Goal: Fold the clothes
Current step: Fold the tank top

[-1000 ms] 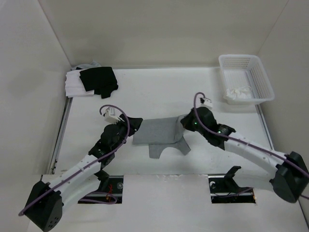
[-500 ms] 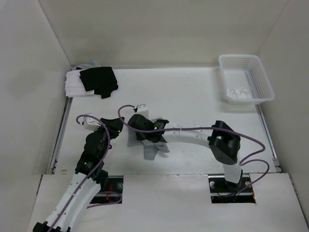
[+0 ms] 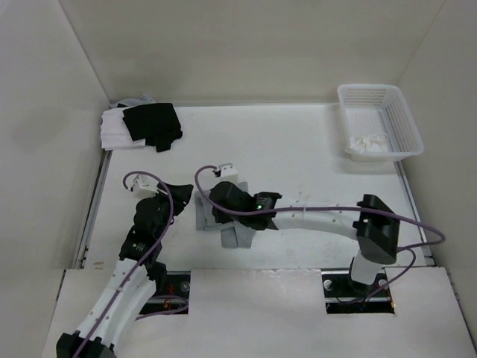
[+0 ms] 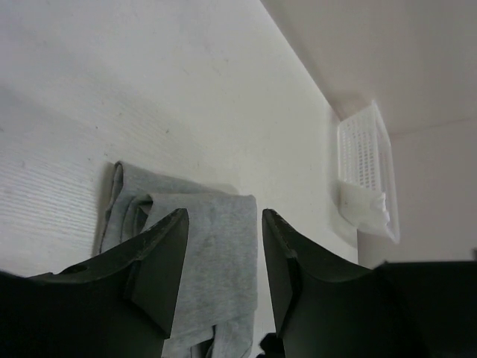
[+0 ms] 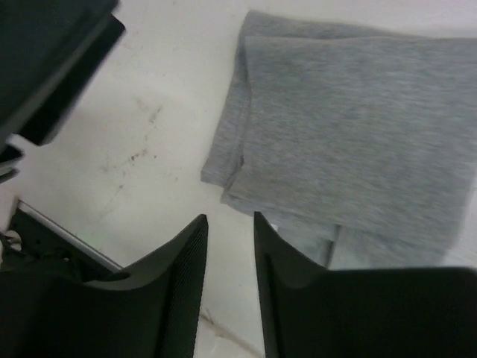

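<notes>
Fingers apart, empty: left gripper [image 4: 223,216], right gripper [image 5: 229,218] | basket [image 3: 373,87]: holds white cloth [image 3: 369,142]

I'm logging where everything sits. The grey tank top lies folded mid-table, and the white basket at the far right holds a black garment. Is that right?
Not quite. The white basket holds a small white cloth, as the top external view shows; the black garment lies at the far left. The grey tank top does lie folded mid-table.
</notes>
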{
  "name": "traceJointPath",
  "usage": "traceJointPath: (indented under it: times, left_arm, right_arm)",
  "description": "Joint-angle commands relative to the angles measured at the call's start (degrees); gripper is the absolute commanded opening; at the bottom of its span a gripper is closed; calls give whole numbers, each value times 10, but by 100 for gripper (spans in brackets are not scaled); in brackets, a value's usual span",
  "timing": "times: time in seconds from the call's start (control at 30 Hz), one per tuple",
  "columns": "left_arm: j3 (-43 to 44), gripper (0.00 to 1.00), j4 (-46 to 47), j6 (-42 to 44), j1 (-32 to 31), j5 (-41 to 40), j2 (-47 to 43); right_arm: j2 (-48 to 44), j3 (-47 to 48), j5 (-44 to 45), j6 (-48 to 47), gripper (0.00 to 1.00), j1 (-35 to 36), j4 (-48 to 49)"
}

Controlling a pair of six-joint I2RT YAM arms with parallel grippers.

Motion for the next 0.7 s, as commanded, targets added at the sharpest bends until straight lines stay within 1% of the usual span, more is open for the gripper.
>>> traceJointPath:
  times: [0.0, 0.03, 0.07, 0.17, 0.23, 0.3, 0.33, 0.37, 0.5, 0.57, 0.67]
  left_arm:
    - [3, 43, 74, 7, -40, 23, 44]
    - [1, 43, 88, 5, -60, 18, 60]
    - [-1, 42, 104, 8, -81, 11, 77]
    - [-16, 41, 131, 10, -129, -27, 119]
    - [-23, 41, 129, 15, -140, -42, 125]
    - [-33, 41, 119, 29, -139, -47, 106]
    - [-36, 42, 59, 43, -120, -69, 65]
    - [-36, 42, 59, 43, -119, -69, 64]
    - [-27, 48, -39, 51, -74, -131, 3]
    - [-18, 51, -77, 51, -46, -147, -11]
    - [-12, 54, -110, 49, -2, -147, -13]
  right_arm:
    - [-70, -72, 11, 13, 20, -28, 78]
    - [-84, -97, 8, 14, 12, -35, 95]
    - [-98, -122, 6, 14, 8, -42, 114]
    - [-122, -181, -6, 16, 5, -61, 162]
    - [-138, -215, -15, 14, 5, -70, 183]
    - [-164, -250, -11, 6, 5, -78, 199]
    - [-218, -308, 0, -12, 6, -99, 227]
    - [-225, -316, 1, -15, 6, -103, 230]
    - [-311, -391, -5, -33, 9, -162, 264]
    - [-352, -430, -6, -34, 12, -204, 289]
    - [-392, -488, -15, -27, 18, -270, 346]
